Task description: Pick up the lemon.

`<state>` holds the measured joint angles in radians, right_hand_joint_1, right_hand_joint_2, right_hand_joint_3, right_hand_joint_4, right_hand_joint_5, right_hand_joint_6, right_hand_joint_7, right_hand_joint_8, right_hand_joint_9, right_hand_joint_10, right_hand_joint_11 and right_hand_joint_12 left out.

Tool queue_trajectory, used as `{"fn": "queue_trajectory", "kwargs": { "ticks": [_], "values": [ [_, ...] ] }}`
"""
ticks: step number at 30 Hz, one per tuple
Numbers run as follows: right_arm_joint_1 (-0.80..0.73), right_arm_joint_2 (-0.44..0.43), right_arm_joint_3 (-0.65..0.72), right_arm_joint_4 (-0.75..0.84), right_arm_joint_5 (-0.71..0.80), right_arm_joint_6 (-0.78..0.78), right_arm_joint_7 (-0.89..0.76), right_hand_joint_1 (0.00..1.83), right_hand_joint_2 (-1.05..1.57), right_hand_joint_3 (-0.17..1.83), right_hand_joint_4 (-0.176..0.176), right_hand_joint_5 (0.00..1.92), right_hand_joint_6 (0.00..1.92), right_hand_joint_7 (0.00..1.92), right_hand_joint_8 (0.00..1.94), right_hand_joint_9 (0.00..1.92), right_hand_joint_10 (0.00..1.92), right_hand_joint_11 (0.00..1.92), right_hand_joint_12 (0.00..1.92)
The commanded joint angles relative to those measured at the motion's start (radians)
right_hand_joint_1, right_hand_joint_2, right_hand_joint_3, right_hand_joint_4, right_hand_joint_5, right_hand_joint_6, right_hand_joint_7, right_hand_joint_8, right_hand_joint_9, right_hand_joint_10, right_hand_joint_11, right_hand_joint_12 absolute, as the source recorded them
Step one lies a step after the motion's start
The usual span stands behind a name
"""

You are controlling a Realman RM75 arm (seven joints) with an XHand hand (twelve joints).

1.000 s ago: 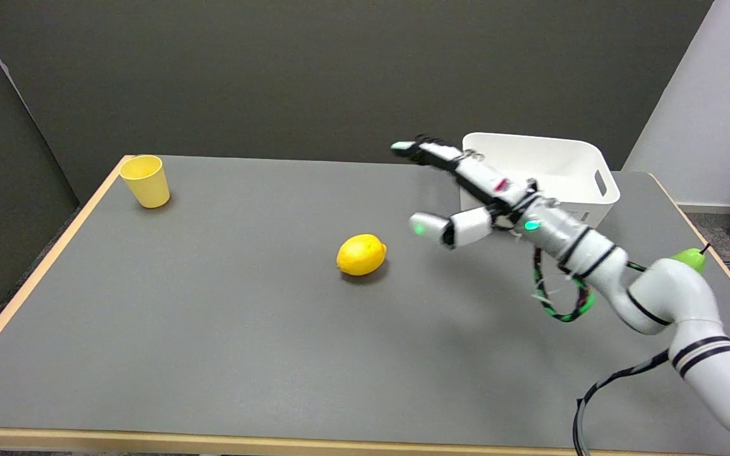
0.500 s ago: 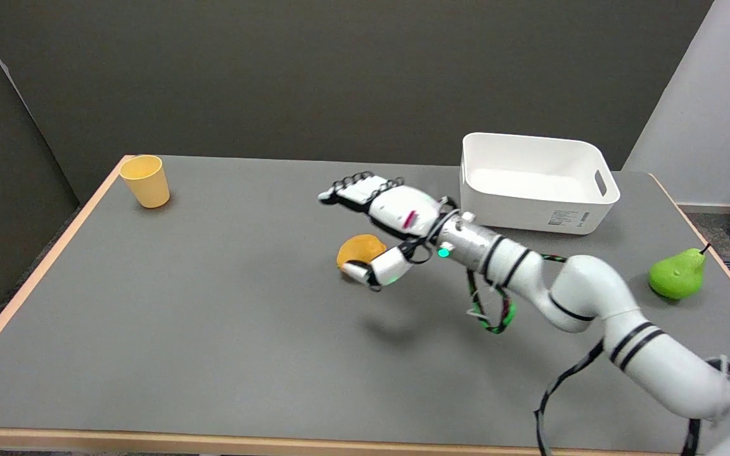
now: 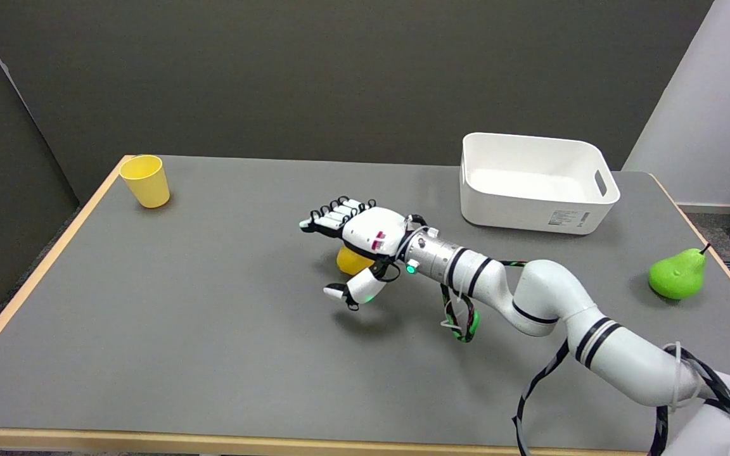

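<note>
Near the middle of the grey bench [image 3: 213, 329], well to the left of the white plastic bin [image 3: 533, 183], the lemon [image 3: 350, 261] lies on the surface with only a small yellow patch showing, because the right hand [image 3: 358, 244] hovers directly over it. The hand is spread wide: its fingers [image 3: 333, 215] reach out flat past the far side of the fruit and the thumb [image 3: 349, 292] hangs low on the near side, and nothing is gripped; whether any part touches the peel cannot be told from this view. The lemon is probably light and firm, with a waxy, slightly slick skin and a rounded body that would roll if nudged from one side, so the safest hold is likely across its thick middle, fingers on the far flank and thumb on the near one, closing evenly. The bench top is smooth, matte and level, edged in pale wood, offering little to stop a rolling fruit. A yellow cup [image 3: 145, 181] stands far left of the bin near the back corner, and a green pear [image 3: 677, 276] sits in front of the bin toward the right edge. Behind the bench are dark grey walls, with a lighter wall and some floor at the right.
</note>
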<state>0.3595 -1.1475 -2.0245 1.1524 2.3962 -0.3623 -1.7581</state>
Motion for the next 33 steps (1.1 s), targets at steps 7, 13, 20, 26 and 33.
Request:
{"fn": "queue_trajectory", "kwargs": {
  "ticks": [7,13,20,26,33],
  "values": [
    [0.018,0.009,-0.006,-0.098,-0.006,0.019,-0.031,0.59,0.57,0.97,-0.001,0.12,0.41,0.20,0.37,0.10,0.68,0.00,1.01],
    [0.001,0.032,0.027,-0.094,-0.006,0.000,-0.031,0.61,0.58,0.97,0.001,0.13,0.41,0.21,0.36,0.11,0.68,0.00,1.03],
    [-0.019,0.053,0.053,-0.080,-0.006,-0.001,-0.031,0.62,0.58,0.97,0.003,0.14,0.41,0.22,0.36,0.12,0.68,0.00,1.04],
    [-0.020,0.056,0.058,-0.079,-0.006,-0.004,-0.031,0.74,0.62,1.00,0.002,0.16,0.41,0.26,0.37,0.18,0.72,0.02,1.12],
    [-0.009,0.053,0.051,-0.090,-0.006,-0.037,-0.038,1.06,0.91,0.71,0.009,0.41,1.05,0.68,1.04,0.62,1.21,0.52,1.66]
  ]
}}
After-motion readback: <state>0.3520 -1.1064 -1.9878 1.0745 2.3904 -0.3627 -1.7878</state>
